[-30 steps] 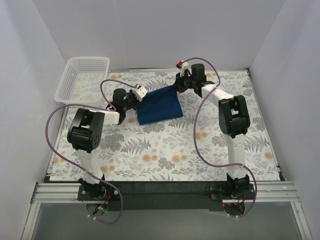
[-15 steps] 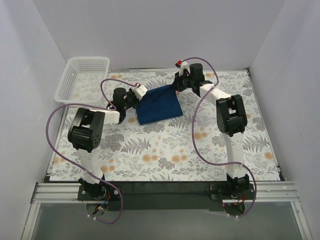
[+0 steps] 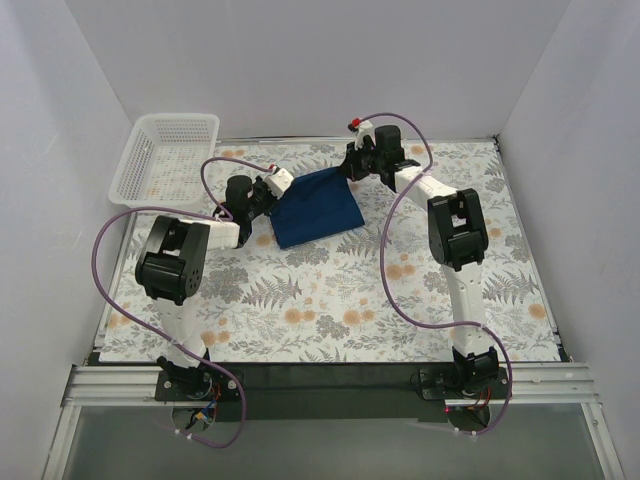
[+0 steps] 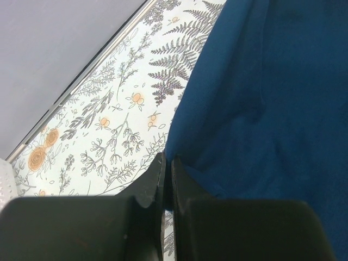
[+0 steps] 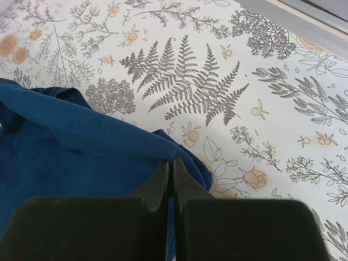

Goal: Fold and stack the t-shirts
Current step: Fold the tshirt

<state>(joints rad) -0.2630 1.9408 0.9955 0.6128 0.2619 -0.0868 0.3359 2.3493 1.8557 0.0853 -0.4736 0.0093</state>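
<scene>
A navy blue t-shirt (image 3: 317, 207) lies folded into a rough rectangle at the back middle of the flower-patterned table; its print is hidden. My left gripper (image 3: 272, 192) is shut on the shirt's left edge (image 4: 217, 119), the jaws pinching cloth. My right gripper (image 3: 347, 170) is shut on the shirt's far right corner (image 5: 81, 141), the jaws pinching a fold of cloth.
A white plastic mesh basket (image 3: 165, 158) stands at the back left corner, close to the left arm. The white enclosure walls ring the table (image 3: 330, 300). The back wall's base (image 5: 304, 11) runs just behind the right gripper.
My right gripper has shifted slightly left and toward the back with the shirt's corner. The left gripper has hardly moved. The shirt's far edge sits a little differently.
</scene>
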